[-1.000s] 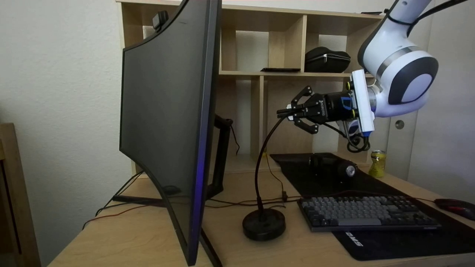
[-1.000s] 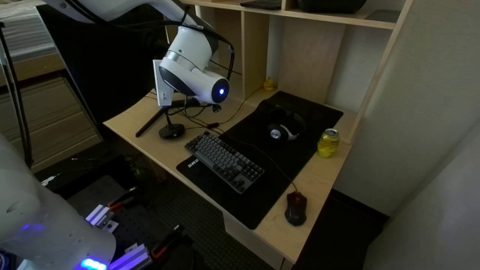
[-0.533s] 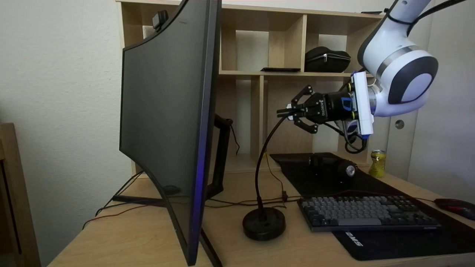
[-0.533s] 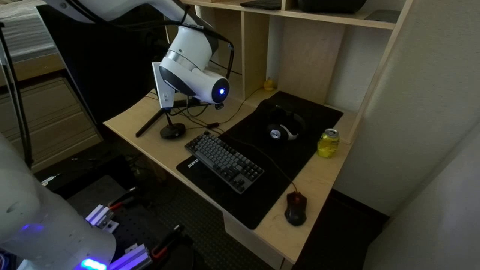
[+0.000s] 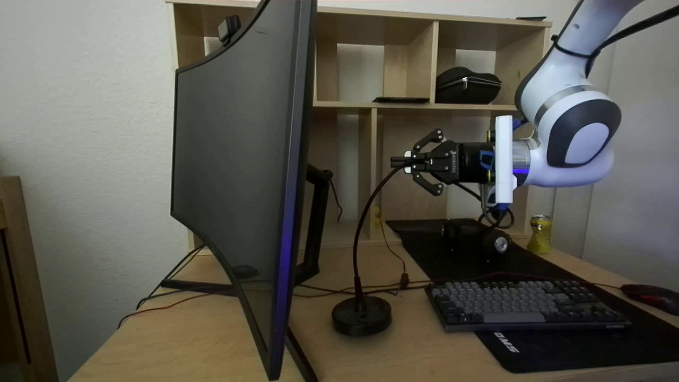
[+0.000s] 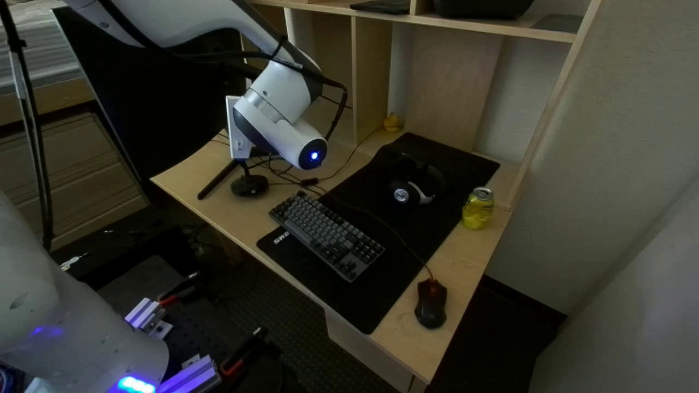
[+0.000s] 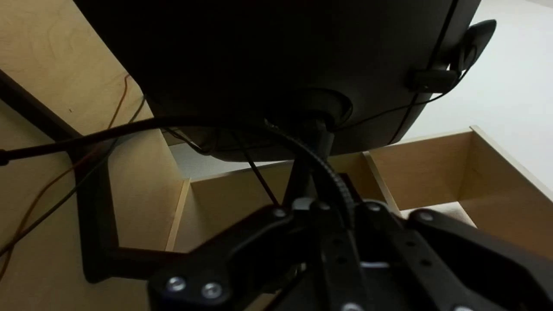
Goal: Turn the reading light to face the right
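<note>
Pale, fine-grained wood makes up the desk (image 5: 159,345) and the boxy shelving (image 5: 421,58) that rises behind the keyboard (image 5: 525,305). The arm (image 5: 586,140), white and glossy with dark grey caps, hangs higher than the keyboard. Well apart from the keyboard stands the monitor (image 5: 233,143), a thin black panel bowed in a curve, its screen dull grey. A matte black mat (image 6: 377,300) lies under the keyboard and stretches out behind it.

Between the keyboard and the monitor stands the reading light (image 5: 360,314): a round, flat black base near the keyboard's end, and a slender neck, finely ribbed near the top, arching upward. Higher than the keyboard and off that same end, the tool (image 5: 399,162), black and jointed, has its straight bar fingers pinching the upper end of the neck; the light's head cannot be made out.

The keyboard itself is a slab of grey and black keys. On a shelf above and behind it sits a rounded black zip case (image 5: 468,87); behind it on the mat lie black headphones (image 6: 404,195). A yellow metal can (image 6: 478,208) stands farther behind the keyboard, past the mat. The smooth black mouse (image 6: 431,305), touched with red, rests beyond the keyboard's opposite end.
</note>
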`<act>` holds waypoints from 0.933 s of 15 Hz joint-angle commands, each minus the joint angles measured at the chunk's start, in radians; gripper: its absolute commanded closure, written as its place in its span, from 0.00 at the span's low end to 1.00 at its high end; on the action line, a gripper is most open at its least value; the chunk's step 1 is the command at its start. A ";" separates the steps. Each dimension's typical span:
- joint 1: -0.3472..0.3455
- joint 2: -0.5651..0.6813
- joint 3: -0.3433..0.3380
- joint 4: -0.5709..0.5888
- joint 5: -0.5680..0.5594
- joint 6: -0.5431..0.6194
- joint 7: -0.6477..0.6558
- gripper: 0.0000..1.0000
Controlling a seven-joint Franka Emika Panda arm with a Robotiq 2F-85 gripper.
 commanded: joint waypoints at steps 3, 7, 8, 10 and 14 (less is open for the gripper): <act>0.001 0.001 0.001 -0.005 0.096 -0.019 -0.110 0.98; 0.004 -0.005 0.000 -0.010 0.079 0.006 -0.094 0.98; 0.005 -0.007 0.001 -0.012 0.077 0.012 -0.084 0.98; 0.008 -0.017 0.000 -0.019 0.059 0.040 -0.039 0.98; 0.017 -0.059 0.000 -0.037 -0.017 0.177 0.169 0.55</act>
